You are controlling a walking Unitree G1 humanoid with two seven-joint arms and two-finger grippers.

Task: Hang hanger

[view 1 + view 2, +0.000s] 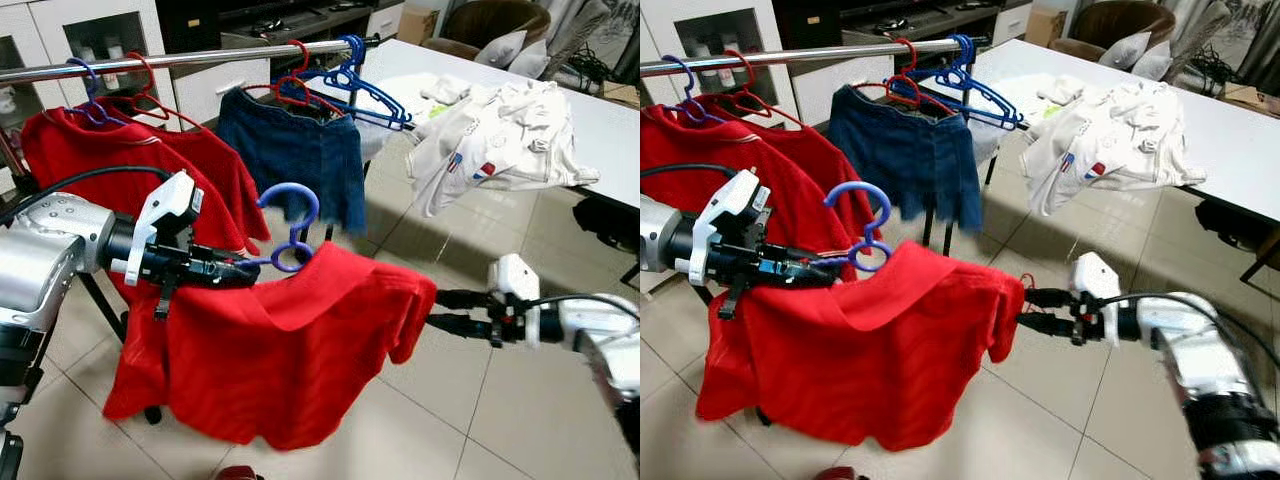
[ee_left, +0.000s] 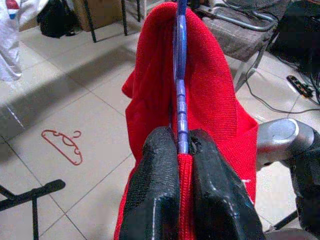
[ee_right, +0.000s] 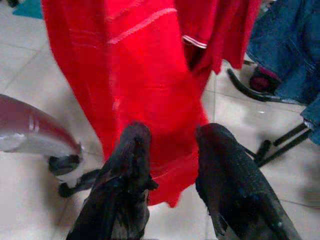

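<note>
A blue hanger (image 1: 300, 215) carries a red shirt (image 1: 290, 350) that droops toward the tiled floor. My left gripper (image 1: 245, 270) is shut on the hanger's shoulder arm, just left of the ring below the hook, together with a fold of the shirt's collar (image 2: 186, 200). The hook sits lower than the silver rail (image 1: 200, 58) and on my side of it. My right gripper (image 1: 437, 311) is open at the shirt's right sleeve edge; in the right wrist view the red cloth (image 3: 150, 90) hangs just beyond its spread fingertips (image 3: 135, 145).
On the rail hang red shirts (image 1: 80, 150), a denim skirt (image 1: 295, 150) and empty blue hangers (image 1: 365, 90). A white table (image 1: 620, 130) at right holds a white garment (image 1: 500, 140). A red hanger (image 2: 62, 145) lies on the floor.
</note>
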